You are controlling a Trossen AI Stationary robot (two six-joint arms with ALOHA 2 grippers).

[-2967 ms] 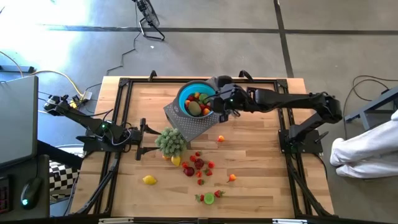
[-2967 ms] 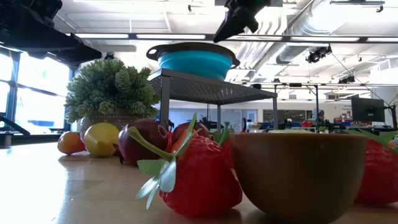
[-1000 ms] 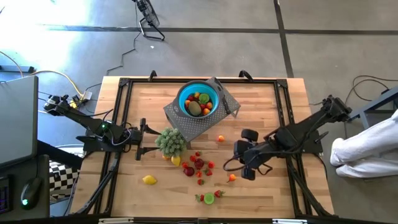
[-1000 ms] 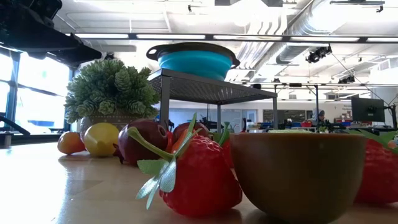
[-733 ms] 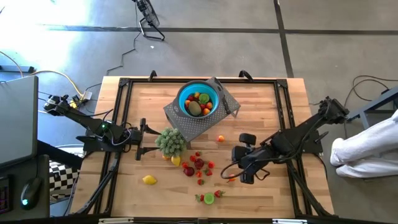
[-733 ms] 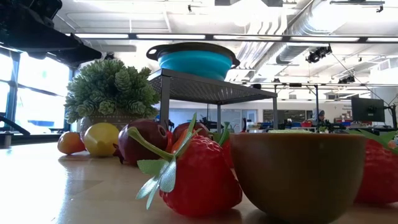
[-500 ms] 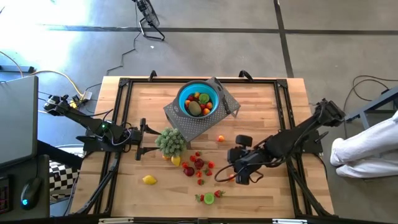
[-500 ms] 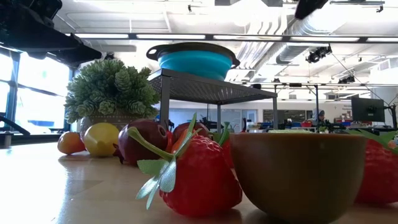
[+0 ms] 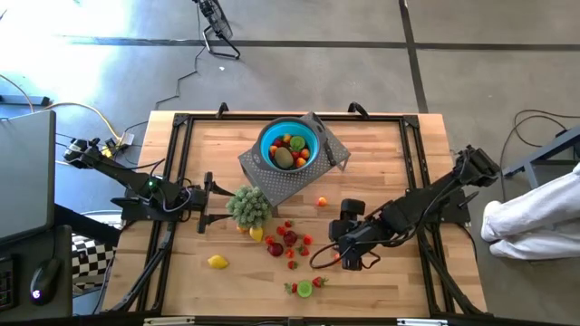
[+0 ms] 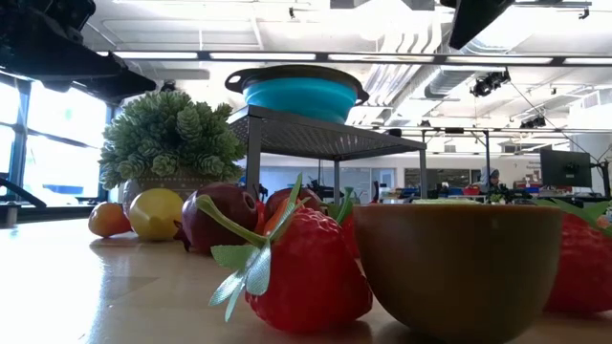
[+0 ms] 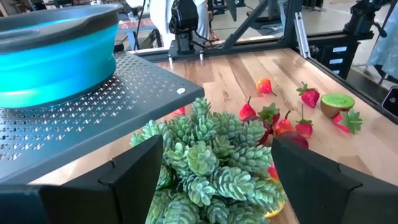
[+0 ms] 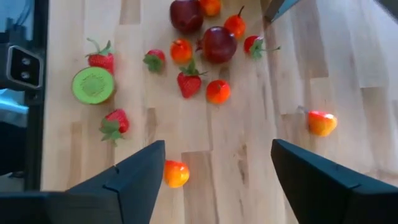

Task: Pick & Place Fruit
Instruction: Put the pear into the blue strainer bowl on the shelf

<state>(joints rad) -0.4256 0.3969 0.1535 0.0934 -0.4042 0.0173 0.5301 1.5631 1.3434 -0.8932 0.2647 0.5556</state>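
Fruit looks light, smooth and apt to roll; right gripper, fingers spread, should pinch the orange piece across its middle

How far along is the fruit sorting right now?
Done: several fruits lie in the blue bowl on the rack. In hand: nothing; the right gripper is open above a small orange fruit. Left: about seventeen pieces on the table, including the lemon and kiwi half.

Two dark, slim jointed arms

The left arm and right arm are black, each ending in broad, flat, angular fingers.
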